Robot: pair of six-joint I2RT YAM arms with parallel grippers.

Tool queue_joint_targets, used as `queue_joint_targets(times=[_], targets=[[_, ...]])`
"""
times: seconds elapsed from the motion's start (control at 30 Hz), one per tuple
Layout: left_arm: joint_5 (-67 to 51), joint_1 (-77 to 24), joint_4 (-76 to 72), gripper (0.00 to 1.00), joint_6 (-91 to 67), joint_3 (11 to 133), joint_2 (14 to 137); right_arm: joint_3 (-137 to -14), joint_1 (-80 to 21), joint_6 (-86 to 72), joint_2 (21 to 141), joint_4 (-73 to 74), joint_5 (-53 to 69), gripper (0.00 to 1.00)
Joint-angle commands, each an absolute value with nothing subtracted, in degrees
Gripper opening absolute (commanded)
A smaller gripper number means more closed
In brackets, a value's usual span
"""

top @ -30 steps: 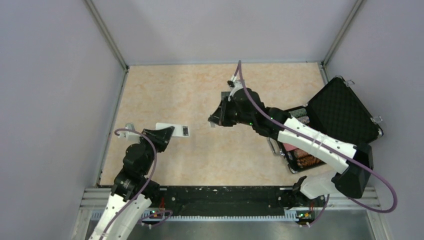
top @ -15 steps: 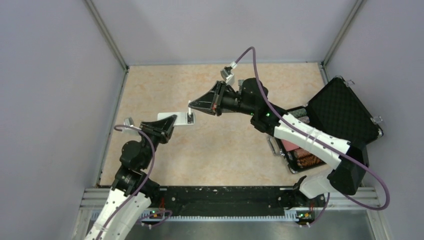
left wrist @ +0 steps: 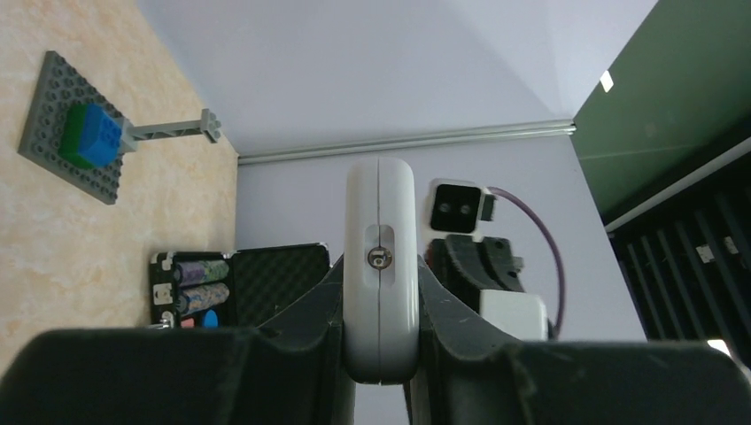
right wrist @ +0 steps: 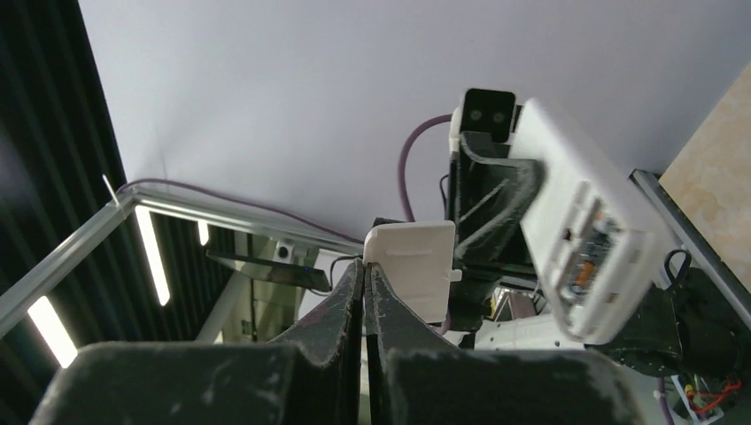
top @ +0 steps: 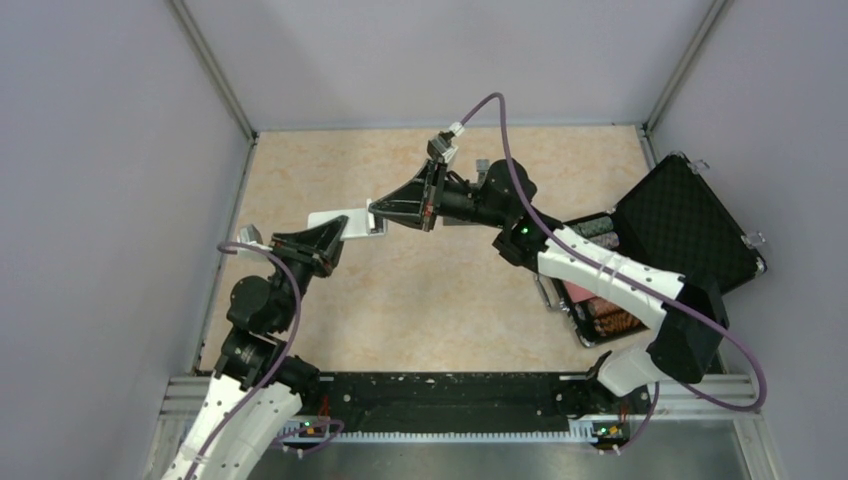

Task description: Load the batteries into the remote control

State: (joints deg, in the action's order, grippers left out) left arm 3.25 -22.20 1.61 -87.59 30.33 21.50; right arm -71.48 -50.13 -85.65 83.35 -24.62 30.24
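Remote control (left wrist: 379, 230): off the tabletop (top: 430, 310), in the air over its left half, roughly midway between the far and near edges. Its bay end points toward the right arm.
Left gripper (top: 335, 236): closed on the remote control, one finger on each side near its middle. It acts as a vise and offers the handset up so the other arm can work on it.
Battery bay (right wrist: 589, 258): uncovered and turned toward the right wrist camera. There are coloured specks inside, too blurred to tell contacts from cells.
Batteries: none seen loose on the tabletop. Probably seated in the bay, but I cannot confirm it.
Right gripper (right wrist: 364, 271): pinched almost flat on the edge of a thin white battery cover (right wrist: 414, 266), which sticks out ahead of the fingers so its free edge leads.
Gap: from above, the cover sits just beside the remote control's bay end. The wrist view shows it not yet lined up with the bay.
Step, as I read it: closing up, with the cover due to go onto the bay.
Next move needs: the cover square to the bay, and a firm left hold against the push.
Risk: the thin edge grip may let the cover pivot.
Elsewhere: an open black case (top: 690, 225) with poker chips (top: 598, 230) at the right edge, and a grey plate with blue block (left wrist: 75, 133) flat on the tabletop. Both are well apart from the work.
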Motion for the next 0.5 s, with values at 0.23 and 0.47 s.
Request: queue_joint_targets(times=[0.23, 0.47], targets=[[1.6, -22.0, -0.3, 0.0, -89.8, 33.5, 21.9, -71.0, -50.0, -90.4, 86.1, -32.1, 31.0, 0.0], [2.4, -22.0, -0.3, 0.0, -89.9, 33.2, 20.6, -68.8, -49.9, -90.9, 85.3, -32.0, 29.9, 0.0]])
